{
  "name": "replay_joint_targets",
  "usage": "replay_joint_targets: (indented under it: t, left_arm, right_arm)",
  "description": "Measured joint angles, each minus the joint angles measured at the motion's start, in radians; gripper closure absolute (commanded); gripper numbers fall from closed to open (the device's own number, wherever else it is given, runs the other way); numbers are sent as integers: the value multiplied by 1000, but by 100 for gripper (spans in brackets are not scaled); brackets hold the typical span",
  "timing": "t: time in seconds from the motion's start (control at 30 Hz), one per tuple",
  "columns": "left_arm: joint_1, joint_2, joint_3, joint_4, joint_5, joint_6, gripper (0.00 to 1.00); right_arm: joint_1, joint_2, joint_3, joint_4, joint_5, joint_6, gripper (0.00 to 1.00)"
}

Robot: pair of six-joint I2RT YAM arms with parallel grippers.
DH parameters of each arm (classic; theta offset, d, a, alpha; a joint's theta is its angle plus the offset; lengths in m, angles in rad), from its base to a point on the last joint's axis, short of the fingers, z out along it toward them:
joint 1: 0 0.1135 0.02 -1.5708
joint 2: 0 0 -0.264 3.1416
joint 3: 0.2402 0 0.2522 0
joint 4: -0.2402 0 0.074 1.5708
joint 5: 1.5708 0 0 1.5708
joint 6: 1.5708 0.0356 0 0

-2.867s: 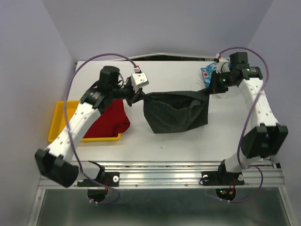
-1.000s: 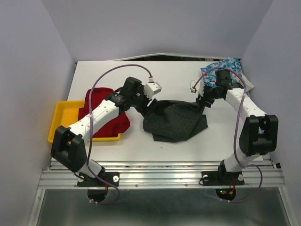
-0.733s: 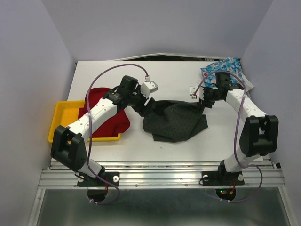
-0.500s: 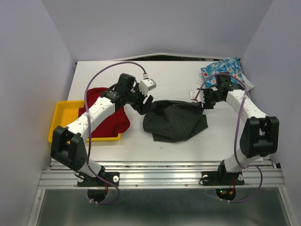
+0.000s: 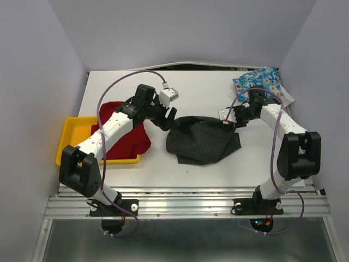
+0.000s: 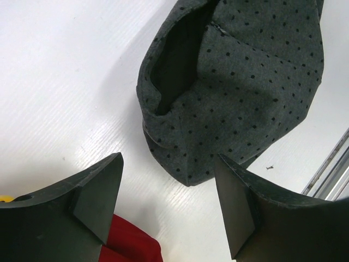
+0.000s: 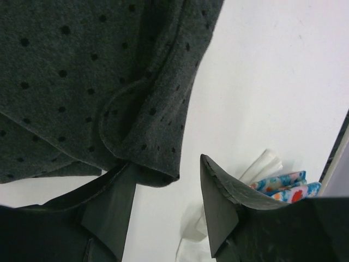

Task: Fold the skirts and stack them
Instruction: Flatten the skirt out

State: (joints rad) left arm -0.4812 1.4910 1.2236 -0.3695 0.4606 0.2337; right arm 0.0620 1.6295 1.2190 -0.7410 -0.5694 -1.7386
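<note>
Grey skirt: middle of the bench, a loose crumpled heap with the waist mouth gaping; not folded.
Red skirt: bunched by the left edge, spilling out of the yellow tray; unfolded.
Blue floral skirt: folded flat at the far right corner.
Left jaws: apart, empty, poised over the grey skirt's left end.
Right jaws: apart, clamped on nothing, grey hem just beside one finger.
Progress: partly done, by the look; blue floral skirt folded and stacked on a white one.
Left to do: flatten, fold and stack the grey and red skirts.
In the way: nothing on the grey skirt; tray rim under the red one a likely snag.
</note>
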Motion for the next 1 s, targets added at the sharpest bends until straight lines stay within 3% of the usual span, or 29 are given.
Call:
replay_joint_targets:
  t: [0.47, 0.73, 0.77, 0.8, 0.83, 0.87, 1.0]
  left_arm:
    - [18, 0, 0, 6, -14, -16, 21]
    - [28, 0, 0, 6, -17, -16, 21]
    - [31, 0, 0, 6, -17, -16, 21]
    - [32, 0, 0, 6, -16, -16, 21]
    - [39, 0, 0, 5, -17, -13, 21]
    - [39, 0, 0, 5, -17, -11, 21]
    - [46, 0, 14, -37, -13, 93, 23]
  right_arm:
    - [40, 15, -37, 9, 13, -105, 48]
    - [47, 14, -85, 8, 29, -200, 67]
    - [50, 14, -96, 6, 34, -206, 72]
    - [53, 14, -104, 4, 35, -209, 87]
    - [56, 14, -104, 0, 35, -208, 96]
    - [58, 14, -104, 0, 34, -197, 99]
    - [63, 13, -79, -13, 4, -85, 99]
